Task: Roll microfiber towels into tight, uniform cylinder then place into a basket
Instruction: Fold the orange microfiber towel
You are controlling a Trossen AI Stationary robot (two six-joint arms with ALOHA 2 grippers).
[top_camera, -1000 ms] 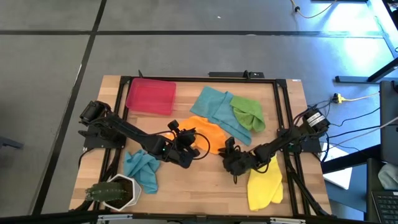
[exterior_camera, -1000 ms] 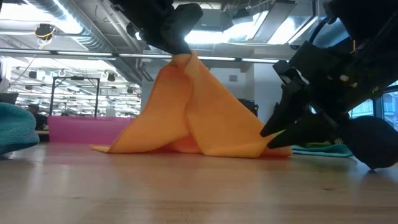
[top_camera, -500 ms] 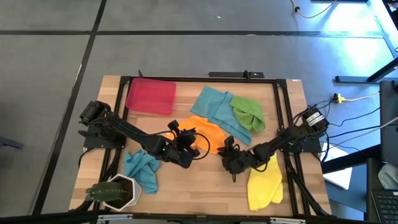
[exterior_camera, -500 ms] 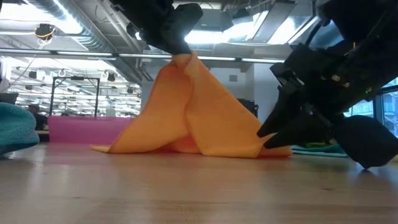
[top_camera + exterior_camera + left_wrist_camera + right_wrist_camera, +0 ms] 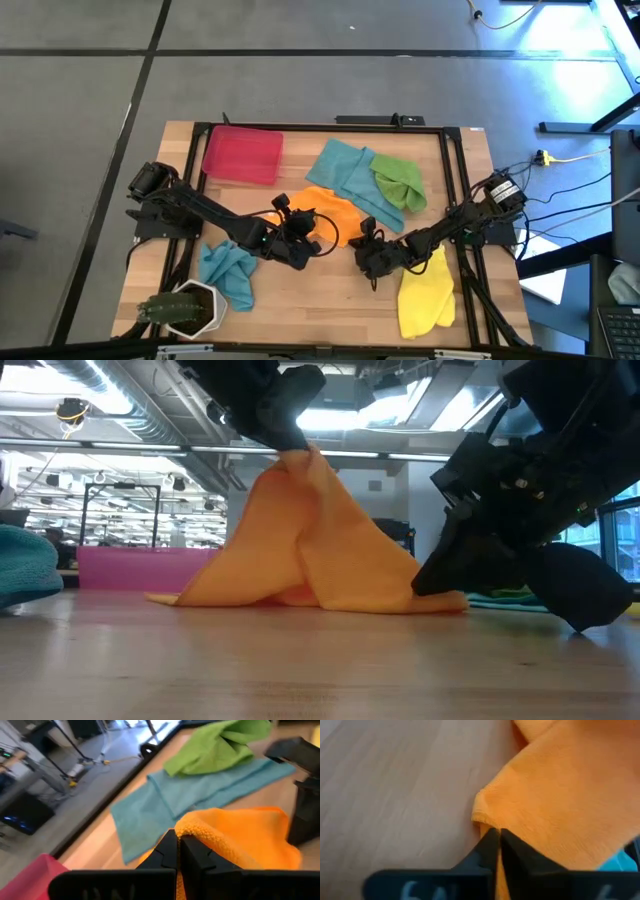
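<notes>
- The orange towel (image 5: 330, 213) lies at the centre of the high view, its long axis running from upper left to lower right, next to the blue towel (image 5: 345, 178) above it.
- In the low view the orange towel (image 5: 300, 540) stands up like a tent: one point is pulled up near the top centre of the frame and its two sides slope down to the table (image 5: 300, 670) on the left and right.
- The left gripper (image 5: 297, 222) sits just left of centre in the high view, at the lower left edge of the orange towel. Its jaws are closed on a raised fold of the orange towel, as the left wrist view shows, with the cloth bunched right at the fingertips (image 5: 176, 845).
- The right gripper (image 5: 362, 245) is just right of centre in the high view, at the lower right corner of the orange towel. In the right wrist view its jaws are pressed together on the corner edge of the orange towel (image 5: 560, 795), low at the table top.
- The green towel (image 5: 398, 182) lies crumpled on the right part of the blue towel, upper right of centre.
- A second blue towel (image 5: 228, 272) lies bunched at lower left, just beside the white pot (image 5: 188, 306) with a plant.
- The yellow towel (image 5: 425, 292) lies at lower right, its long axis running roughly top to bottom.
- The red basket (image 5: 242, 154) sits at upper left of the table, well apart from both grippers.
</notes>
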